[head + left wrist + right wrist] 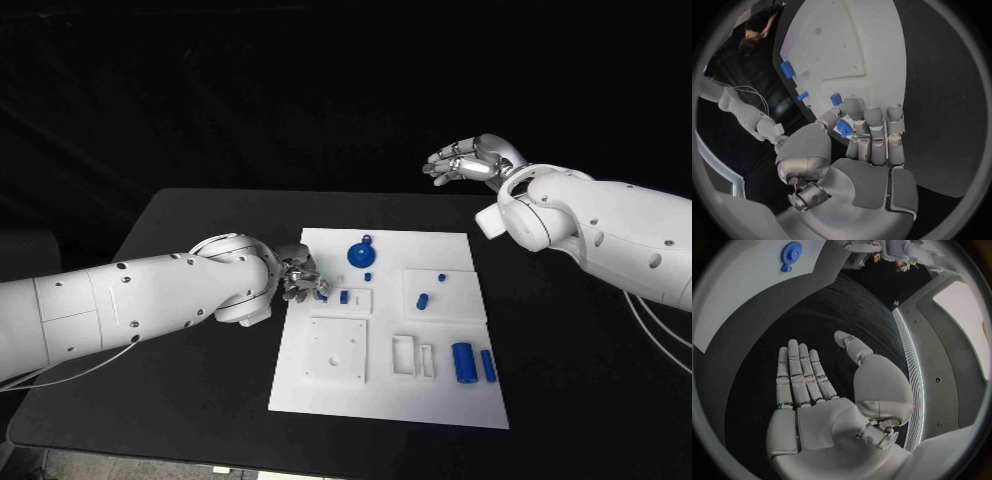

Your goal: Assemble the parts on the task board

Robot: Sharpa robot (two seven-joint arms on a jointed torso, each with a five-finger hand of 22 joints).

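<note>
The task board [433, 400] lies in the middle of the table [188, 220]. On the board, the gear [362, 253] sits at its far edge and two cylinders [464, 362] stand side by side toward its near right corner.

Left hand [300, 279] pinching with curled fingers; right hand [469, 160] raised, empty, fingers apart.

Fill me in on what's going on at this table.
The robot's left hand pinches a small blue piece at the left edge of the white board. Its right hand hangs open beyond the board, holding nothing. A blue gear and several other blue pieces lie on the board.
</note>
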